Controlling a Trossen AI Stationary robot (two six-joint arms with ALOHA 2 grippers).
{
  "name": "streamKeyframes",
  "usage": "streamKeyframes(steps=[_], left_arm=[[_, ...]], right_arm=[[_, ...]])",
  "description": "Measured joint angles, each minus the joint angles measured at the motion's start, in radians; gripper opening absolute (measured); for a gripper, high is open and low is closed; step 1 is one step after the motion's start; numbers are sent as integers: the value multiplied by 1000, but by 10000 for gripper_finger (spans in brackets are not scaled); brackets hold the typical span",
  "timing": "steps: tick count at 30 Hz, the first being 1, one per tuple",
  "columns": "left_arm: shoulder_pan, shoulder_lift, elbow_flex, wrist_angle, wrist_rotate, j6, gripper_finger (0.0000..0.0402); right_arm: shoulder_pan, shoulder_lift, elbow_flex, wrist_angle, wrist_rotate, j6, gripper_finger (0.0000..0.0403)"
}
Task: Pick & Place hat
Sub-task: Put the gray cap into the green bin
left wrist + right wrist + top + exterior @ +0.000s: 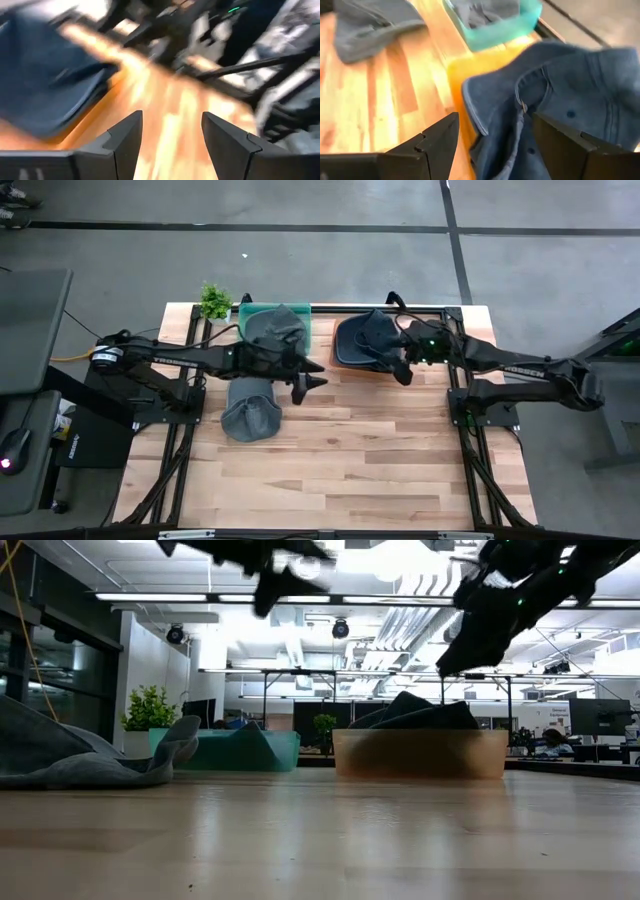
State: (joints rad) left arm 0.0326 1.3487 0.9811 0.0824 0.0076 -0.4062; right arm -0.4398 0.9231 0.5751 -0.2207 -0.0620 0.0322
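A dark blue hat [365, 335] lies in the orange bin [345, 358] at the table's far middle, its brim [485, 115] over the bin's wall. My right gripper [403, 370] hangs open just above that bin's right end, clear of it in the low view [450, 660]. A grey hat [275, 325] fills the green bin [245, 310] to the left. A third hat [250, 410], grey-blue, lies flat on the table in front of the green bin. My left gripper [315, 375] hovers open in the air between the bins and this hat, with nothing between its fingers [125, 140].
A small potted plant [215, 300] stands at the far left corner, beside the green bin. The two bins stand side by side along the far edge. The wooden tabletop [350, 460] shows bare across its near half.
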Motion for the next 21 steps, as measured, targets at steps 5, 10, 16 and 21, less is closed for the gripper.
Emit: streamKeyframes(steps=[5, 10, 16, 21], left_arm=[[-17, -39, 0, -142, -151, -77, 202], [-65, -82, 0, -360, -384, -188, 202], [-178, -111, -1, -752, -607, -510, 202], [-293, -114, -1, -1008, -704, -771, 202]], right_arm=[[39, -101, 0, 0, 1, 0, 246], [85, -204, 0, -1, 11, 1, 246], [162, -307, 0, 0, 88, -17, 246], [209, -355, 0, 17, 138, -12, 246]])
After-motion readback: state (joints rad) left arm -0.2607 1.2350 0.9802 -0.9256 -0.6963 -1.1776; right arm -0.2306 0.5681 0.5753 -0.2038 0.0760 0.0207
